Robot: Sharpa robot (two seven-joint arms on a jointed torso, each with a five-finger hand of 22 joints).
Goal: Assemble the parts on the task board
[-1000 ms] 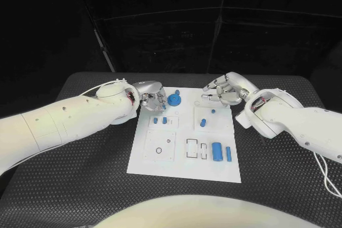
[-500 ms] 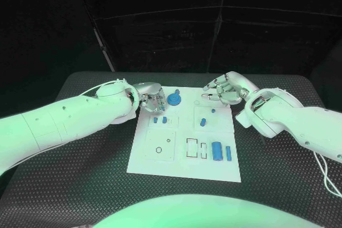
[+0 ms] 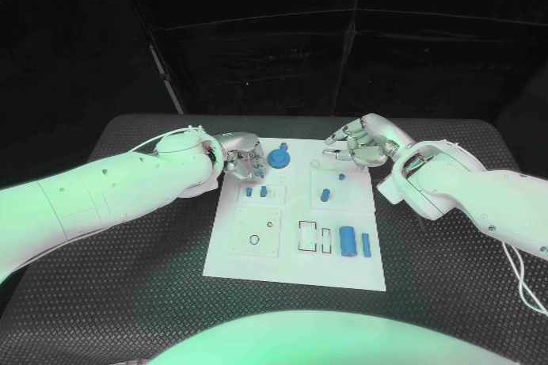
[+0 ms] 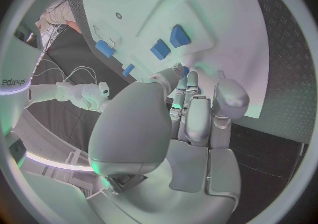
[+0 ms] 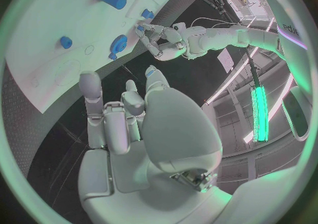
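The white task board (image 3: 292, 258) lies mid-table. My left hand (image 3: 243, 160) hovers over its far left corner, fingers curled in, and pinches a small blue part (image 4: 185, 70) at its fingertips. A round blue part (image 3: 281, 159) stands just to the right of that hand. My right hand (image 3: 359, 147) hangs over the board's far right corner with its fingers apart and nothing in them. Two small blue pieces (image 3: 257, 192) stand below the left hand, an oblong one (image 3: 325, 195) sits mid-board, and two blue cylinders (image 3: 355, 243) lie near the right edge.
Black textured matting (image 3: 137, 246) surrounds the board on all sides. Outlined slots (image 3: 310, 236) and a small ring (image 3: 255, 240) mark the board's near half. The right wrist view shows the left hand (image 5: 166, 38) beside the round blue part (image 5: 119, 42).
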